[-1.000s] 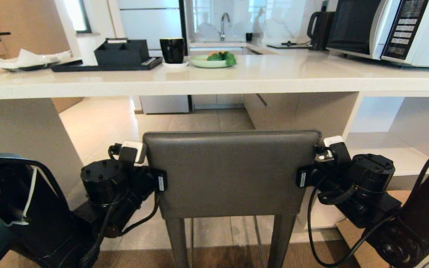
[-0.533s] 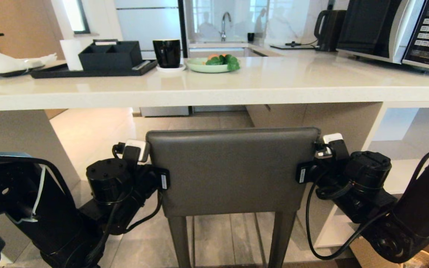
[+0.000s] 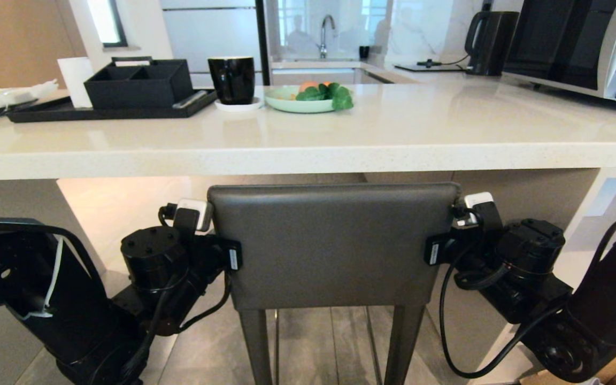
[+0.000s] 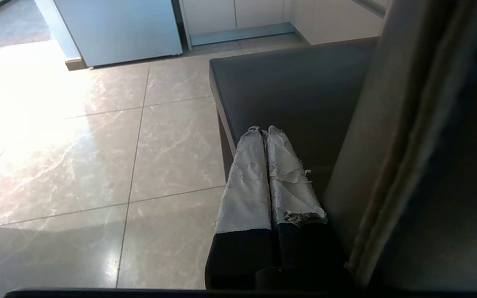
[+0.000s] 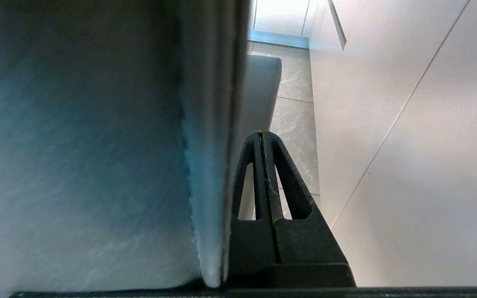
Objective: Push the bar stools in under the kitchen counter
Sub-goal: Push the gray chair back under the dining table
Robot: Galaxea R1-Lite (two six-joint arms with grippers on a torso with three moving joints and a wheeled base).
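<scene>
Stool [image 3: 332, 246], unlabelled, beneath counter [image 3: 308, 152]

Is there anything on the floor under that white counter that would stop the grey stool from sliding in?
Nothing visible. Ahead of the dark grey boxy stool, the tiled floor under the thick white stone counter shows only bare tiles. The white side panel stands beside the stool, not ahead of it.

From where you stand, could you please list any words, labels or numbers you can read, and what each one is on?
No text can be read.
Microwave keypad buttons: too small and cut off by the picture's edge.
White stickers on the left gripper mount and right gripper mount, beside the grey stool back: print too small.
</scene>
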